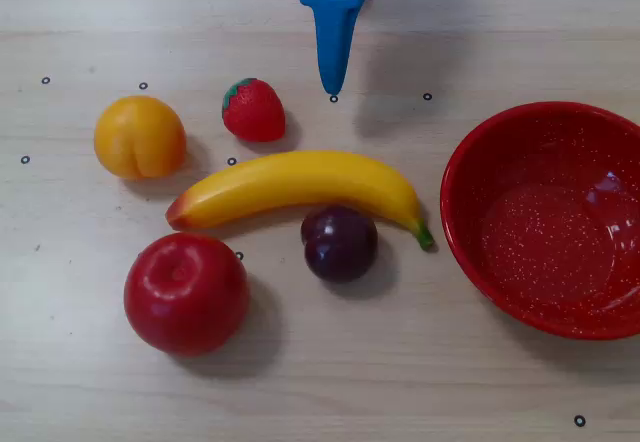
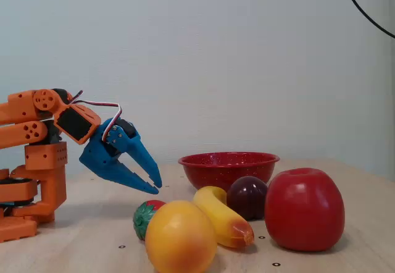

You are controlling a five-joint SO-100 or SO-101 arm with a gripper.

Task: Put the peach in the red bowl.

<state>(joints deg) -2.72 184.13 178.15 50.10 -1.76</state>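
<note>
The peach (image 1: 140, 137) is a round yellow-orange fruit lying at the left of the table in the overhead view. In the fixed view it (image 2: 180, 237) is nearest the camera. The red bowl (image 1: 560, 232) stands empty at the right edge in the overhead view and shows at the back in the fixed view (image 2: 228, 165). My blue gripper (image 1: 333, 87) comes in from the top edge, shut and empty. It hovers above the table (image 2: 157, 187), tips pointing down, well apart from the peach and just right of the strawberry.
A strawberry (image 1: 254, 110) lies between the peach and the gripper. A banana (image 1: 300, 182) lies across the middle, with a dark plum (image 1: 340, 243) touching its lower side. A large red apple (image 1: 186, 292) sits below the peach. The orange arm base (image 2: 31, 180) stands at the left in the fixed view.
</note>
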